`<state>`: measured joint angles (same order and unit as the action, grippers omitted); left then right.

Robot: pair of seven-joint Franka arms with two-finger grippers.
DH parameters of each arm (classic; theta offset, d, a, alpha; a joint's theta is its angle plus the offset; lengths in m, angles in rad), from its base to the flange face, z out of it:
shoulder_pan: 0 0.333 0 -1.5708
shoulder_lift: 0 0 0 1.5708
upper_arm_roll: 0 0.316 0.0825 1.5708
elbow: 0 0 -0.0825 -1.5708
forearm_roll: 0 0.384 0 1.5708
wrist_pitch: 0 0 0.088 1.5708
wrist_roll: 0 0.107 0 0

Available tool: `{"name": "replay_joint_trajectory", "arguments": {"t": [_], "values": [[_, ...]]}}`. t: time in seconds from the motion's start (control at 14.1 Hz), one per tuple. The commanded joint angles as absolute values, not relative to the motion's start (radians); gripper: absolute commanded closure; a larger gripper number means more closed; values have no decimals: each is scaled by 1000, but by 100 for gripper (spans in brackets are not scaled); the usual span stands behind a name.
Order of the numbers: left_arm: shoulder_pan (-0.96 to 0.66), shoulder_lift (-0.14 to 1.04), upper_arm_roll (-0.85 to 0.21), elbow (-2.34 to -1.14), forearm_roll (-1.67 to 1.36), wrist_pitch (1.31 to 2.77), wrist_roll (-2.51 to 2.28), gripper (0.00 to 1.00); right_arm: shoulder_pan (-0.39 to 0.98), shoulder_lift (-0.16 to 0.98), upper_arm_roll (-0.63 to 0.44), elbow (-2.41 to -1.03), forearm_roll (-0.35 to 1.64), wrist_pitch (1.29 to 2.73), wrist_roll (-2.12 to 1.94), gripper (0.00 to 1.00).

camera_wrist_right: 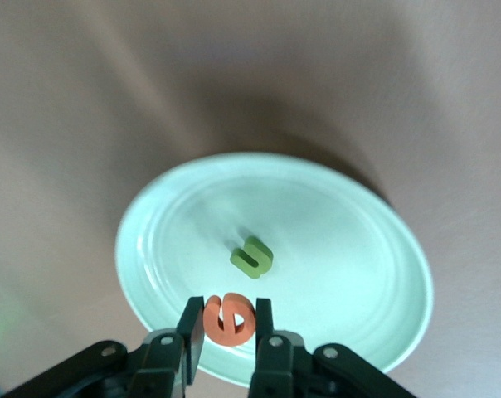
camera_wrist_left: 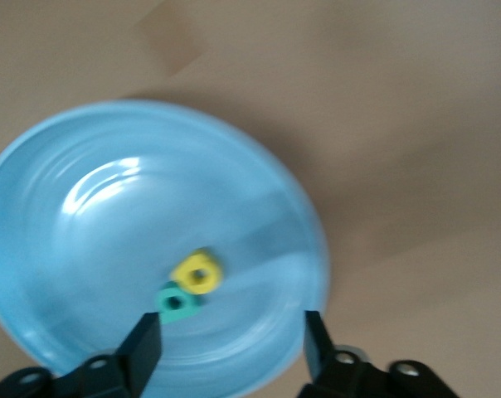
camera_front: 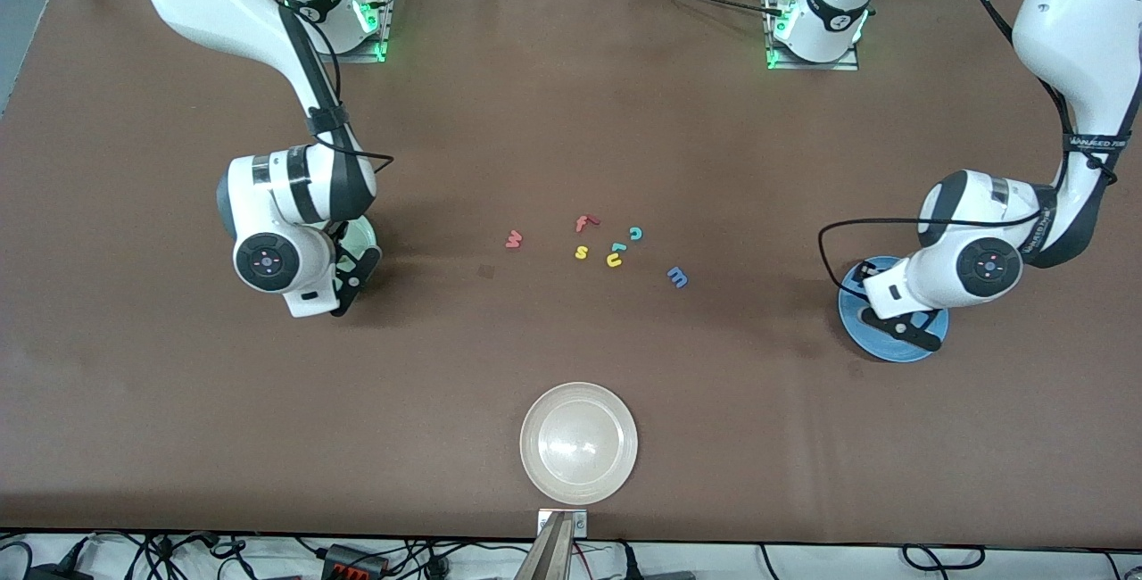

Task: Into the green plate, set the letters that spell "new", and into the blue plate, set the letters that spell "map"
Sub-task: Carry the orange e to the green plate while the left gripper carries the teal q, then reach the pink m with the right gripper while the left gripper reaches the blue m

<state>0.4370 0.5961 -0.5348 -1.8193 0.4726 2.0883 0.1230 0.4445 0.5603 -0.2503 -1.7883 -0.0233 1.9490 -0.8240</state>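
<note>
While gripped: one orange "e" [camera_wrist_right: 228,319].

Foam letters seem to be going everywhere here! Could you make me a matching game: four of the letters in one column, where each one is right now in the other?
Letters:
1. orange e
2. dark green n
3. yellow a
4. blue m

Places:
A. lying in the blue plate
B. on the bare table
C. pinched in the right tool over the green plate
D. lying in the green plate

Pairs: 1-C, 2-D, 3-A, 4-B
</note>
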Motion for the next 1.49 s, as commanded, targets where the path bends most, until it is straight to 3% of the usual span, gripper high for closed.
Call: {"name": "replay_joint_trajectory", "arguments": {"t": [0.0,0.36,0.43,0.5,0.64,0.92,1.21,1.35,1.42], "values": [[440,558,-661,-1807,450,2029,66,0,453,491,-233,-1955,-14,2084,-815,82],[316,635,-733,-1680,404,2037,-125,0,460,472,-229,-1983,-2,2106,-815,82],[269,646,-730,-1651,359,2036,-191,0,460,477,-229,-1983,-2,2111,-815,81],[218,650,-720,-1646,342,2034,-313,0,460,477,-229,-1983,-2,2111,-815,73],[160,696,-680,-1641,351,2042,-582,0,462,474,-227,-1976,-2,2105,-815,0],[124,736,-664,-1623,348,2046,-883,0,462,463,-226,-1939,58,2099,-813,0],[117,791,-663,-1667,348,2236,-1196,0,533,477,-180,-1835,204,2098,-645,0],[101,801,-658,-1672,350,2252,-1224,0,593,517,-178,-1777,207,2109,-460,0],[101,814,-655,-1672,350,2252,-1220,7,621,535,-175,-1751,212,2109,-381,0]]}}
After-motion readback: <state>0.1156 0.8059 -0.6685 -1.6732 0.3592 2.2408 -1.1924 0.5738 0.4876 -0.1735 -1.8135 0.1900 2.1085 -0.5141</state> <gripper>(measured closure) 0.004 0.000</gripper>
